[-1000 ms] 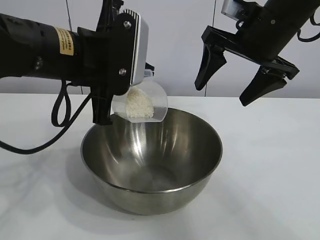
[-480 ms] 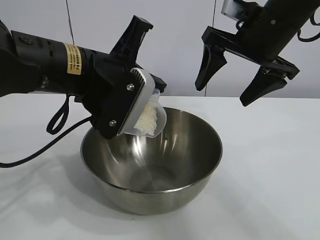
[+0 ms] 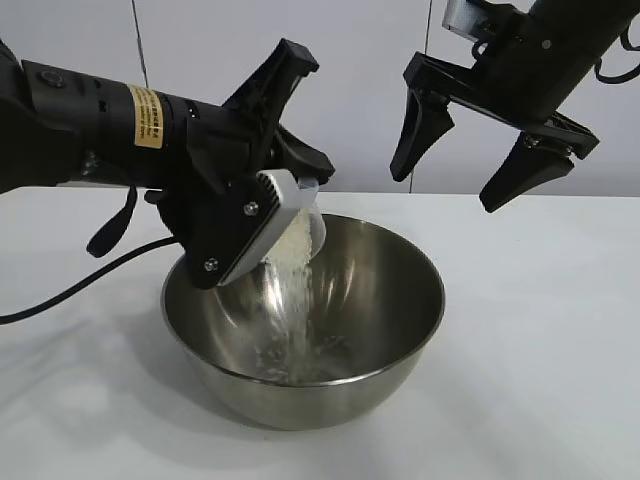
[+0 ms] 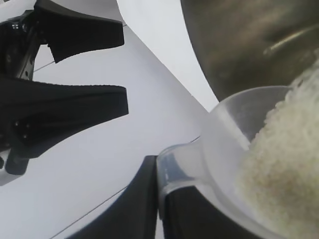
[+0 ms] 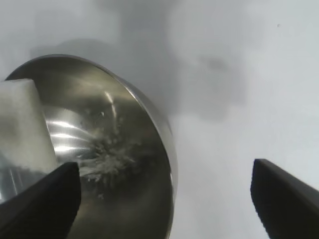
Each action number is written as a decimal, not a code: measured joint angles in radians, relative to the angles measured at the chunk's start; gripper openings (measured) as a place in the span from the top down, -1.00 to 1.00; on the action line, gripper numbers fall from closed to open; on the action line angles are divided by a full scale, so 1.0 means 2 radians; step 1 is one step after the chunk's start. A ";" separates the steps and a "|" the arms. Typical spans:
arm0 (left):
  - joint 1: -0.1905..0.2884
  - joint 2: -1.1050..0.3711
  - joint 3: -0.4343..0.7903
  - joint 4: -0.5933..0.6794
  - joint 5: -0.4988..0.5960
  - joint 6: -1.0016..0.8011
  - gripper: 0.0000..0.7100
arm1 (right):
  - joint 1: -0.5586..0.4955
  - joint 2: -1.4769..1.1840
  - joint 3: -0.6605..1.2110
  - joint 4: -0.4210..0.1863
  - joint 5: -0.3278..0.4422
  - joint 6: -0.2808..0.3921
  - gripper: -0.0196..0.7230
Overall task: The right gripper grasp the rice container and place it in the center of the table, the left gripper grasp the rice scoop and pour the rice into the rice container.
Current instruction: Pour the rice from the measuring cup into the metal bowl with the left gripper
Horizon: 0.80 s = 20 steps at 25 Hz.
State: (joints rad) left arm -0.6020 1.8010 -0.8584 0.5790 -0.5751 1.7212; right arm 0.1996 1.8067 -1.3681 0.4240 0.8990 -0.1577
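Left gripper point(image 3: 285, 195) with tipped rice scoop point(image 3: 308, 225) over rice container point(image 3: 390, 300)

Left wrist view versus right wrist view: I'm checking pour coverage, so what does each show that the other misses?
Only the left wrist view shows the rice scoop's handle pinched by the left gripper's fingers, rice heaped at its lip, and the right gripper farther off. Only the right wrist view shows grains scattered on the bowl's floor. Both show the rice container.
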 joint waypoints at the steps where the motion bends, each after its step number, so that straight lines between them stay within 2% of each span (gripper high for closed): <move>1: 0.000 0.000 0.000 0.002 0.000 0.004 0.99 | 0.000 0.000 0.000 0.000 0.000 0.000 -0.77; 7: 0.000 0.000 0.000 0.029 0.000 0.027 0.99 | 0.000 0.000 0.000 0.000 0.000 0.000 -0.77; 20: 0.000 0.000 0.000 0.037 0.000 0.107 0.99 | 0.000 0.000 0.000 -0.001 -0.001 -0.002 -0.77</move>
State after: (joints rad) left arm -0.6020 1.8010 -0.8584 0.6522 -0.5751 1.9346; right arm 0.1996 1.8067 -1.3681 0.4227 0.8971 -0.1609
